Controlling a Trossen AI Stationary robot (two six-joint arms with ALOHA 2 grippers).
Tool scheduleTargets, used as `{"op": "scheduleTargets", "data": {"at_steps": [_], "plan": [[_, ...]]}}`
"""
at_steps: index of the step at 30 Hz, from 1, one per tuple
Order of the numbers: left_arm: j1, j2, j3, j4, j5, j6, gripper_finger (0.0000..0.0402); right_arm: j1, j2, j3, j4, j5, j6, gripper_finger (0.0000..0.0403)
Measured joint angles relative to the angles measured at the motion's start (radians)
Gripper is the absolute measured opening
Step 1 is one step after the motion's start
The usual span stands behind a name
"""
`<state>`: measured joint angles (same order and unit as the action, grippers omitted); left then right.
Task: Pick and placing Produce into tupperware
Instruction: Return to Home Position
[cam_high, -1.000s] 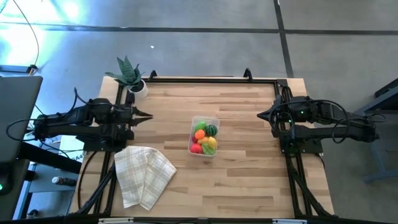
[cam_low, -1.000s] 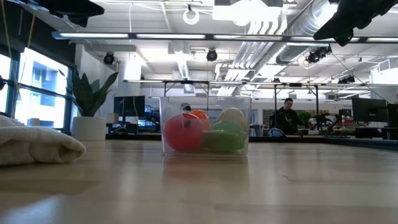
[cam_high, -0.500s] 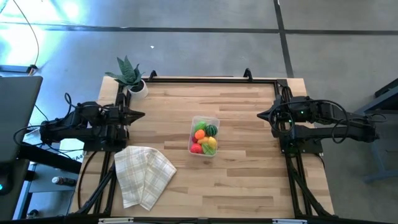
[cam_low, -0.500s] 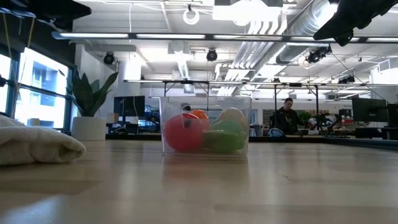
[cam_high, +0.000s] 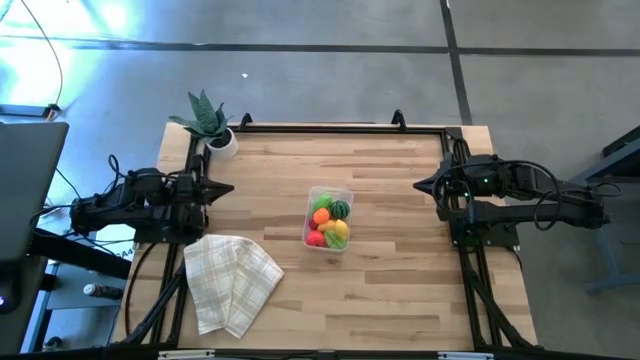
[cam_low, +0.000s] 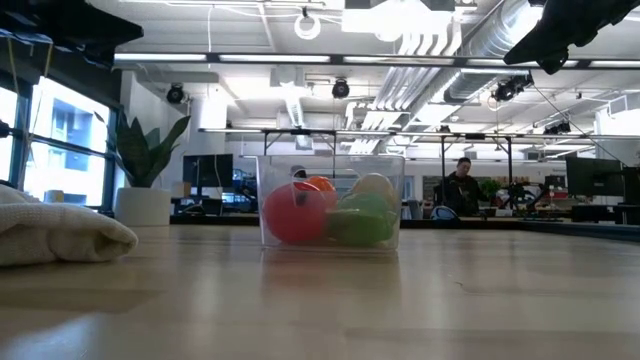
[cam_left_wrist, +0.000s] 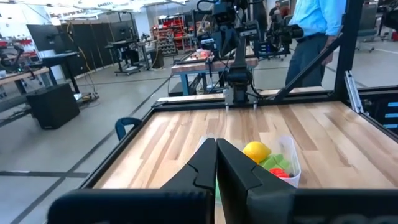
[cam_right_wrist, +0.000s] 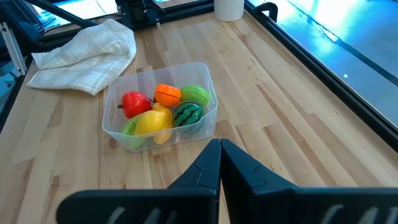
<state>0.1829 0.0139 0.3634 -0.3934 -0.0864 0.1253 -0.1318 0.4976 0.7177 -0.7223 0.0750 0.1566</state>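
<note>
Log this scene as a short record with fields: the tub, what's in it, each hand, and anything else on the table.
tub: clear tupperware, upright, middle of the wooden table
contents: toy produce, red, orange, yellow, light green and striped green, all inside
loose produce: none visible
left hand: shut, empty, at the left table edge
right hand: shut, empty, at the right table edge
other: checked cloth near the left arm; potted plant in a corner

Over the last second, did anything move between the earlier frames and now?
The left gripper, shut and empty, drew back toward the left edge of the wooden table. The right gripper stayed shut at the right edge. The clear rectangular plastic tub, the coloured toy produce inside it and the checked folded cloth did not move.
</note>
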Motion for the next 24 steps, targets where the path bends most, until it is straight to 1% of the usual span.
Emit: {"op": "scheduleTargets", "data": {"at_steps": [13,21,24], "plan": [[0.0,0.0,0.0,-0.008,0.014,-0.026,0.0002,0.0,0.0,0.0,0.0,0.0,0.0,0.0],[0.0,0.0,0.0,-0.01,0.009,0.076,0.0005,0.0,0.0,0.0,0.0,0.0,0.002,0.0],[0.0,0.0,0.0,-0.01,0.008,0.098,0.0005,0.0,0.0,0.0,0.013,0.0,0.074,0.0]]}}
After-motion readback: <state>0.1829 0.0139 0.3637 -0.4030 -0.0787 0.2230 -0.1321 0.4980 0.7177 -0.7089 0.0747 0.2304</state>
